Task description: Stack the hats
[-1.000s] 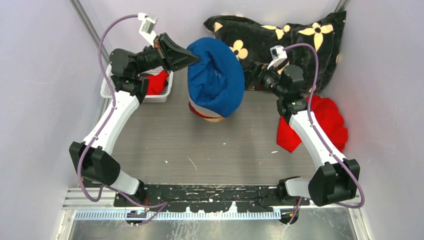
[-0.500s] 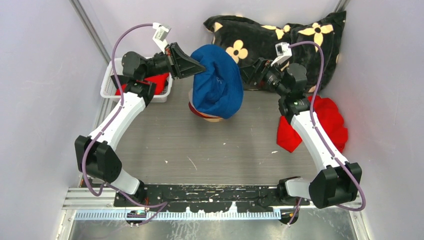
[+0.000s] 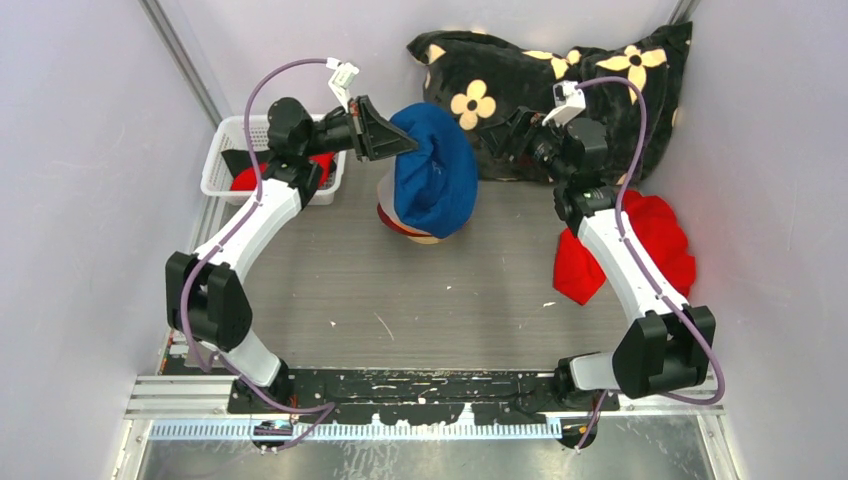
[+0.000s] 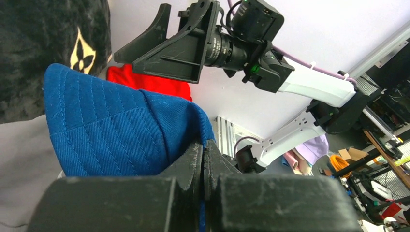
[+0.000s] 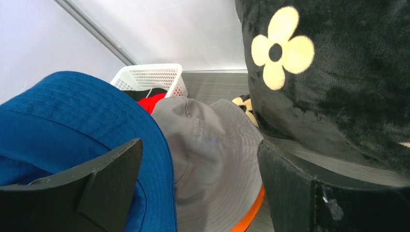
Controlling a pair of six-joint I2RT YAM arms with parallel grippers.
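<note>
The blue hat [image 3: 435, 170] hangs tilted over a stack of hats [image 3: 405, 222] in the middle of the table. My left gripper [image 3: 410, 143] is shut on the blue hat's brim [image 4: 111, 130] at its upper left. In the right wrist view the pale grey hat [image 5: 212, 159] tops the stack, with an orange brim [image 5: 251, 212] under it. My right gripper [image 3: 497, 143] is open just right of the blue hat [image 5: 63, 111], holding nothing, its fingers in the air, higher than the grey hat. A red hat [image 3: 310, 162] lies in the white basket [image 3: 222, 150].
A black pillow with cream flowers [image 3: 560, 80] lies at the back right, behind my right gripper. A bright red cloth bundle [image 3: 650, 240] sits beside the right arm. The basket stands at the back left by the wall.
My left gripper has carried the blue hat's brim rightward, and the hat now looks narrower and more upright over the stack. My right gripper has shifted slightly back and stays open.
</note>
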